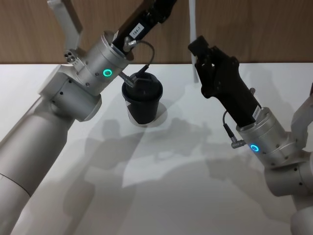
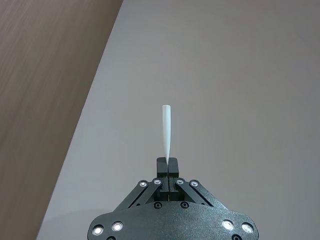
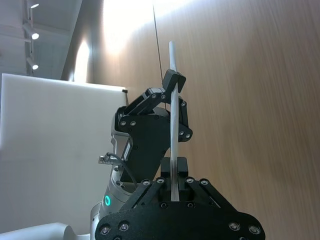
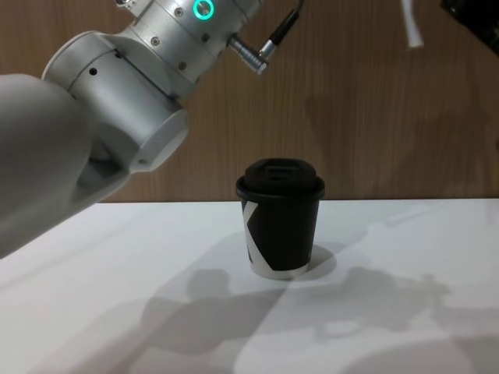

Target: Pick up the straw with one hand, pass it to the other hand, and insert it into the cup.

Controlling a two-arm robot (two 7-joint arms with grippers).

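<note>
The cup (image 4: pixel 281 222) stands upright, lid on, on the white desk (image 4: pixel 117 296), toward 11 o'clock from the head view's centre. Beyond and above it, at 1 o'clock, the right hand (image 3: pixel 175 167) pinches the straw (image 2: pixel 166 127). The left hand (image 2: pixel 167 162), fingers pressed together, pinches it farther along.

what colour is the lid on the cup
Black, matching the cup; the lid shows best in the chest view.
</note>
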